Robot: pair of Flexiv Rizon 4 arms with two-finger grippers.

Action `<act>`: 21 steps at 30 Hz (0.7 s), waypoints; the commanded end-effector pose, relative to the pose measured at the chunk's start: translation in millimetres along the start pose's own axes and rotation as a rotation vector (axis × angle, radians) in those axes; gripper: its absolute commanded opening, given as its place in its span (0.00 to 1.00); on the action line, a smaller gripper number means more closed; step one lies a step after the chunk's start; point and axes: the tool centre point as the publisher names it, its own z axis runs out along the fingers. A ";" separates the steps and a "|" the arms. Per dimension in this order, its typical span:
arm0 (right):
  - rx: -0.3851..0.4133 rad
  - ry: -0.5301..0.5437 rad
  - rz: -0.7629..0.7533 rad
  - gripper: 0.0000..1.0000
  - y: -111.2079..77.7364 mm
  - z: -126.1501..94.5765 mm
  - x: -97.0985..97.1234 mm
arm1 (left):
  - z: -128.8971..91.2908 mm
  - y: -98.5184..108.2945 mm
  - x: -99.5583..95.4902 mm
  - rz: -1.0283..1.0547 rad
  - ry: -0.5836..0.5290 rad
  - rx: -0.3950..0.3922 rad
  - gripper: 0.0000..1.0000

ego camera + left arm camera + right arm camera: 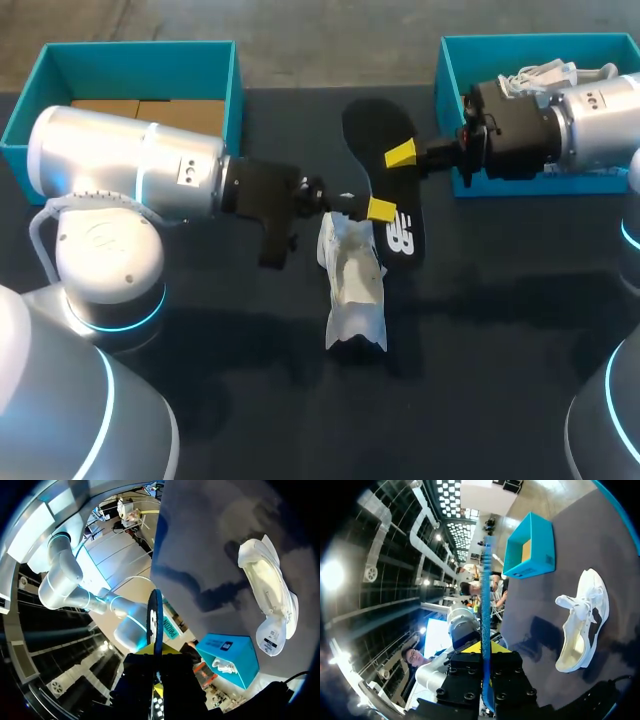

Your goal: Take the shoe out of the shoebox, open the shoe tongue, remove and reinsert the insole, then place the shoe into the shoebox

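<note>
The left hand and right hand each pinch the black insole with white letters, just beside the white shoe. The shoe's tag is too small to read.

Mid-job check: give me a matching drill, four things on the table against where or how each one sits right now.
Things:
1. insole
2. shoe
3. left teal box
4. right teal box

States:
A. holds brown cardboard
B. gripped by the left tool and the right tool
C. lying on the dark tabletop
D. holds a white laced item

Pairs: 1-B, 2-C, 3-A, 4-D
</note>
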 end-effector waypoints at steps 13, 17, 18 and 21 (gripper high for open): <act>0.005 -0.003 0.012 0.00 2.2 2.1 -9.9 | -9.1 -4.8 -2.6 -0.062 0.040 -0.001 1.00; 0.005 -0.008 0.021 0.00 2.7 1.7 -13.1 | -16.4 -3.0 -2.1 -0.101 0.072 0.023 1.00; 0.006 -0.014 0.024 0.00 2.9 1.6 -13.5 | -18.5 -2.3 -1.5 -0.119 0.085 0.033 1.00; 0.007 -0.024 0.030 0.00 3.2 1.7 -17.1 | -24.8 1.5 -2.5 -0.186 0.131 0.055 1.00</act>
